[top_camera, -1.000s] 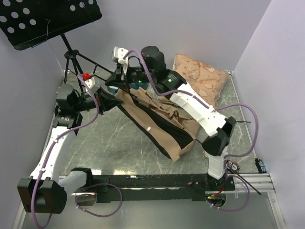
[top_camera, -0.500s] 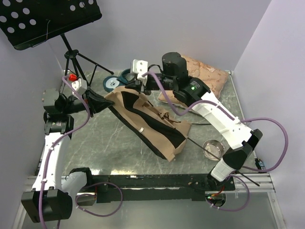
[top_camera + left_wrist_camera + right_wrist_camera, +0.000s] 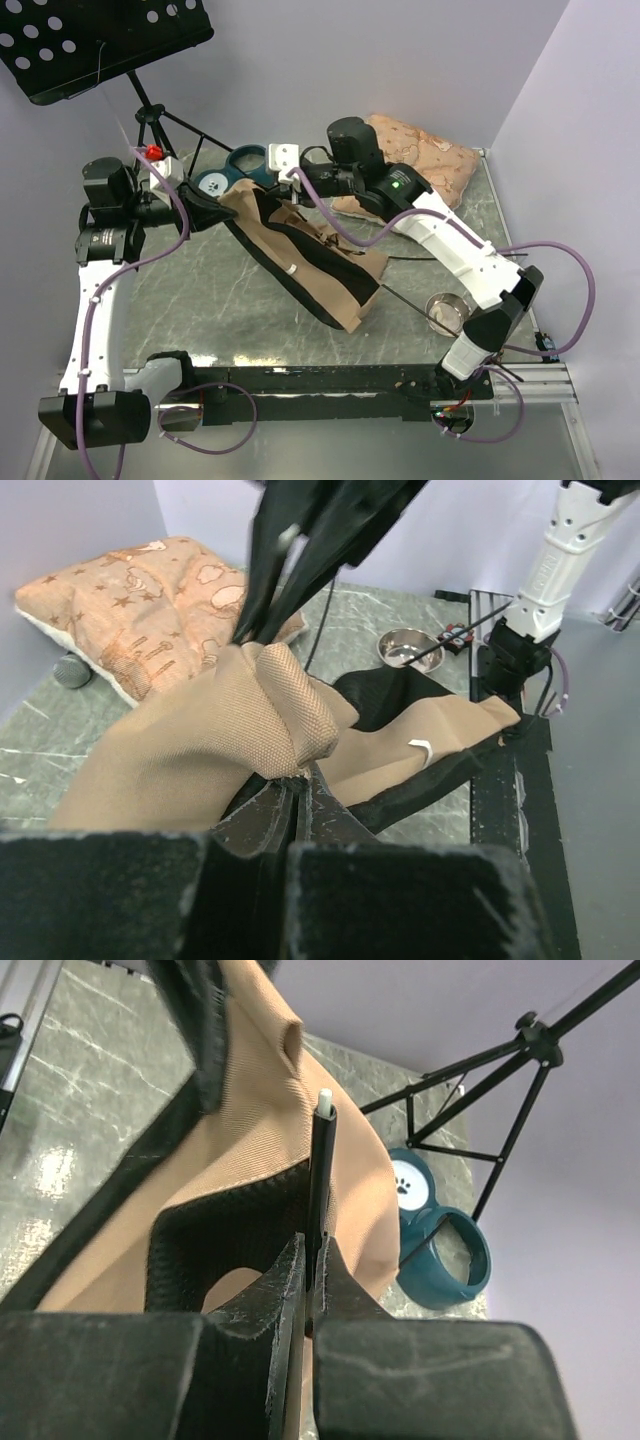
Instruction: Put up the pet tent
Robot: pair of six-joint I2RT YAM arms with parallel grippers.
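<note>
The pet tent (image 3: 310, 262) lies collapsed across the table, tan fabric with black panels. My left gripper (image 3: 207, 215) is shut on its tan upper-left corner; in the left wrist view the fabric (image 3: 215, 725) bunches right at my left gripper (image 3: 298, 783). My right gripper (image 3: 277, 187) hovers over the same end, shut on a thin black pole (image 3: 322, 1165) with a white tip. In the right wrist view my right gripper (image 3: 312, 1252) pinches that pole above the tent fabric (image 3: 260, 1130). A second pole (image 3: 415, 307) sticks out at the tent's right.
A pinkish cushion (image 3: 425, 165) lies at the back right. A blue double bowl (image 3: 232, 172) sits behind the tent, beside the music stand's tripod (image 3: 160, 125). A metal bowl (image 3: 447, 311) stands near the right arm's base. Purple walls close in on both sides.
The right arm swung its elbow out to the right, uncovering the metal bowl and blue bowl. The left gripper pulled the tent's corner slightly left. Both grips held.
</note>
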